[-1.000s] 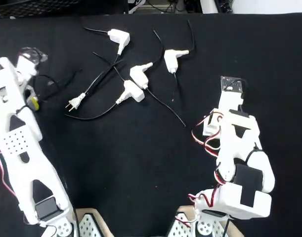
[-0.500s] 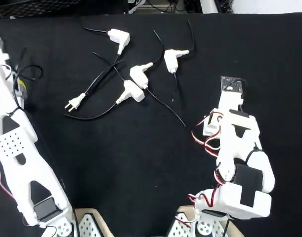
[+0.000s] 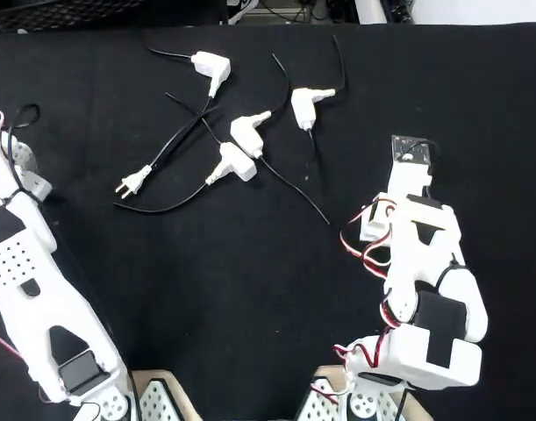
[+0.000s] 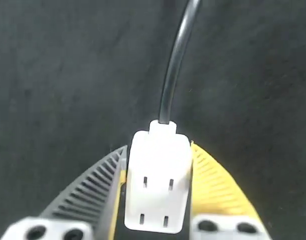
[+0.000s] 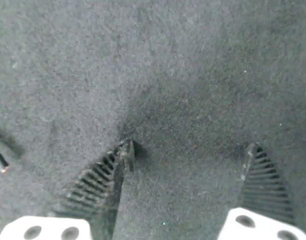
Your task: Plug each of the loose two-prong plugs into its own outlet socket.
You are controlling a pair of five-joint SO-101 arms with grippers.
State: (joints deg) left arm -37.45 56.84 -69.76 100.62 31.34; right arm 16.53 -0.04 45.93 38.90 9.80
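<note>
My left gripper (image 4: 158, 150) is shut on a white outlet socket (image 4: 158, 192) that has two pairs of slots and a black cord (image 4: 175, 60) leading away over the cloth. In the high view that arm's gripper (image 3: 6, 149) is at the table's far left edge. Several white connector pieces on black cords lie at the back middle: one (image 3: 210, 64), another (image 3: 304, 103) and a pair (image 3: 241, 147). A small two-prong plug (image 3: 134, 181) lies left of them. My right gripper (image 5: 189, 149) stands open over bare cloth, and in the high view it (image 3: 412, 151) is right of the cords.
The black cloth table (image 3: 250, 289) has free room across its middle and front. Black cords (image 3: 289, 189) trail from the connector pieces toward the centre. Both arm bases (image 3: 373, 395) stand at the front edge.
The left arm has swung left to the table's edge, carrying the socket and its cord with it. The right arm and the pieces on the table have not moved.
</note>
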